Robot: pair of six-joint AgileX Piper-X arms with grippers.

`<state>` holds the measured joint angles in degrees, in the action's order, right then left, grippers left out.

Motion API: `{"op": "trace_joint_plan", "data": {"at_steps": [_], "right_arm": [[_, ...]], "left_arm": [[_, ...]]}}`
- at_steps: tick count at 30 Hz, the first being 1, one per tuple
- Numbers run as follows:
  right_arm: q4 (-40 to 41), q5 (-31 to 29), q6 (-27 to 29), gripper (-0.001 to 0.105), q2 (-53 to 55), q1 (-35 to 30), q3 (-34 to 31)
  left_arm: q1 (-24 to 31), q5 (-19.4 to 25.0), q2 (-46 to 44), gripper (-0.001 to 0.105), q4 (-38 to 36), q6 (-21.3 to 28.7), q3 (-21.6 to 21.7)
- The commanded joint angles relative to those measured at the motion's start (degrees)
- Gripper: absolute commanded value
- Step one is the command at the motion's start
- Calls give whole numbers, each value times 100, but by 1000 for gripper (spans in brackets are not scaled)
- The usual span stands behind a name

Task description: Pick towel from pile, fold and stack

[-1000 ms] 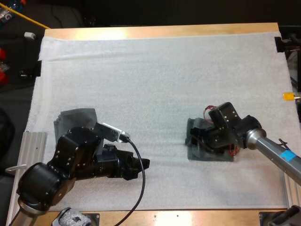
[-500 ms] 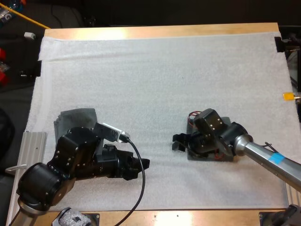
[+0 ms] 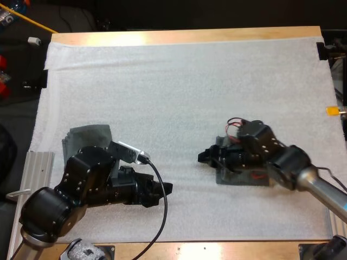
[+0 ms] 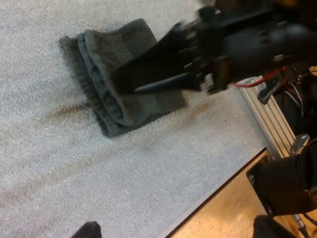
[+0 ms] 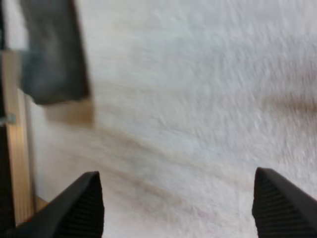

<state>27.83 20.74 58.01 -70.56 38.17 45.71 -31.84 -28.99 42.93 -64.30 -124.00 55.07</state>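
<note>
The folded towel lies on the mat; the right gripper sits at its left edge, and a second towel, seemingly stacked, lies well left of it.

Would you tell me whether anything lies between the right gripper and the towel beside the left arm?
Nothing on the mat separates the right gripper from that towel; the left arm covers its near edge.

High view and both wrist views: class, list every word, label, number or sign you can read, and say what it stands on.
No text can be read.
The white mat, the folded towel at the right gripper and the other towel bear no writing.
White marks on a blue object beyond the table's far left corner are too small to read.
</note>
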Motion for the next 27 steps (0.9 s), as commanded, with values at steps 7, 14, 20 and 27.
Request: {"op": "trace_joint_plan", "data": {"at_steps": [7, 14, 20, 27], "right_arm": [[646, -739, 75, 62, 1320, 11, 33], [1896, -1074, 147, 62, 2500, 11, 33], [2835, -1207, 565, 62, 3251, 11, 49], [3861, -1473, 1454, 81, 3641, 11, 319]], "left_arm": [[5, -30, -5, 60, -15, -33, 17], [5, 9, -5, 60, -15, 241, 17], [5, 9, -3, 60, -15, 253, 17], [5, 9, 147, 61, 387, 253, -72]]}}
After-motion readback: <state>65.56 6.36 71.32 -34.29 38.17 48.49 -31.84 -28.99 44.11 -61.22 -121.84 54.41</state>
